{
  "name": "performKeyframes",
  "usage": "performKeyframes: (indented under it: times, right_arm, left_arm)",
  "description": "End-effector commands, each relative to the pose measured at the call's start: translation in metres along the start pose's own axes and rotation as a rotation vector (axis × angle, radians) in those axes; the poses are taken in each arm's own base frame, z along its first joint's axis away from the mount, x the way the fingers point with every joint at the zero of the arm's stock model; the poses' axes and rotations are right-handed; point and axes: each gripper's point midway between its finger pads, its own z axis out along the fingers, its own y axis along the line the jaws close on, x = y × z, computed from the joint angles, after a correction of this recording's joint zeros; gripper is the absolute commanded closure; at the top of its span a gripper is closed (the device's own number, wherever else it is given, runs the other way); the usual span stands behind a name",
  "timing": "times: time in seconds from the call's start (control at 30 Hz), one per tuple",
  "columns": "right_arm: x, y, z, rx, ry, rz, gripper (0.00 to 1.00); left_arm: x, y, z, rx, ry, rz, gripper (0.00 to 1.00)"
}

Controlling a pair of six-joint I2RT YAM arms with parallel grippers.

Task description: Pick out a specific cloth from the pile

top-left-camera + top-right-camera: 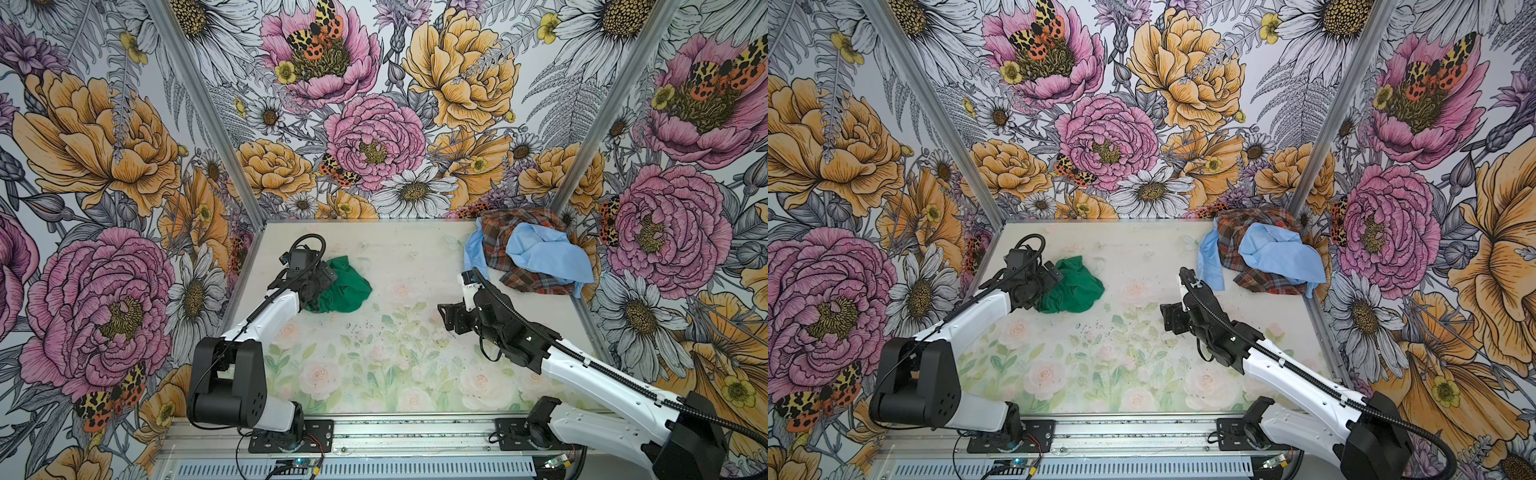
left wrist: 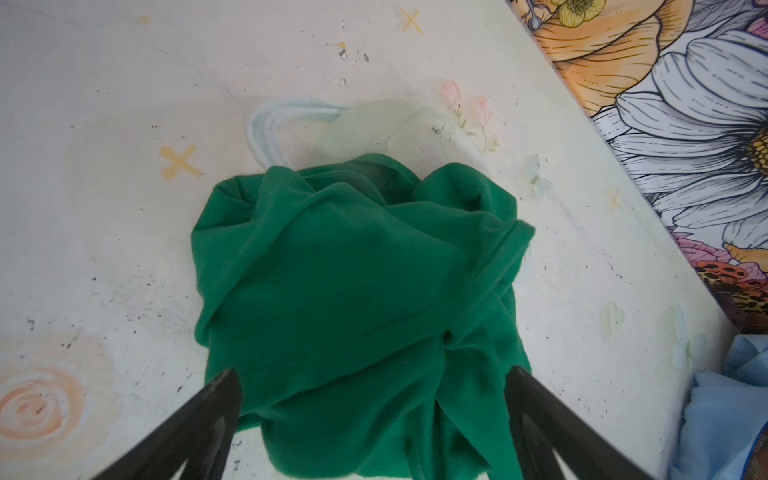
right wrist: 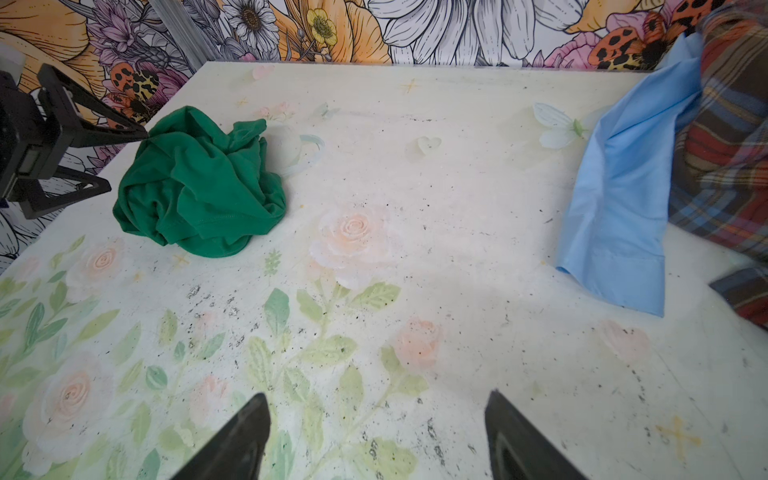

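- Lying crumpled in soft, matte folds, the dark green cloth [image 1: 347,286] sits at the left of the pale, flower-printed surface [image 1: 395,249]. It is well apart from the pile [image 1: 536,253] of smooth light blue and plaid fabric in the far right corner.
- My left claw [image 2: 374,374] is spread wide, straddling the cloth's edge and gripping nothing.
- My right claw [image 3: 376,399] hangs wide apart over bare surface, empty.
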Motion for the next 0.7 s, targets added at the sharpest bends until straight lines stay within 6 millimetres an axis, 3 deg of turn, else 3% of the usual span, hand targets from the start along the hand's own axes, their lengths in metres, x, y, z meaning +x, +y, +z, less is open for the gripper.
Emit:
performKeyframes:
  times: [0.0, 0.23, 0.43, 0.67]
  right_arm:
    - [0.002, -0.001, -0.003, -0.002, -0.007, -0.011, 0.18]
    - [0.003, -0.002, -0.005, -0.004, -0.01, -0.008, 0.18]
    - [0.007, -0.006, -0.008, 0.003, -0.014, 0.001, 0.18]
    - [0.011, -0.008, -0.009, 0.004, -0.015, 0.009, 0.18]
  left_arm:
    - [-0.009, 0.001, 0.014, -0.073, 0.01, 0.021, 0.01]
    - [0.005, -0.02, 0.048, -0.084, 0.099, 0.112, 0.01]
    - [0.039, -0.01, 0.073, -0.198, 0.209, 0.166, 0.01]
    - [0.054, -0.006, 0.083, -0.243, 0.281, 0.183, 0.01]
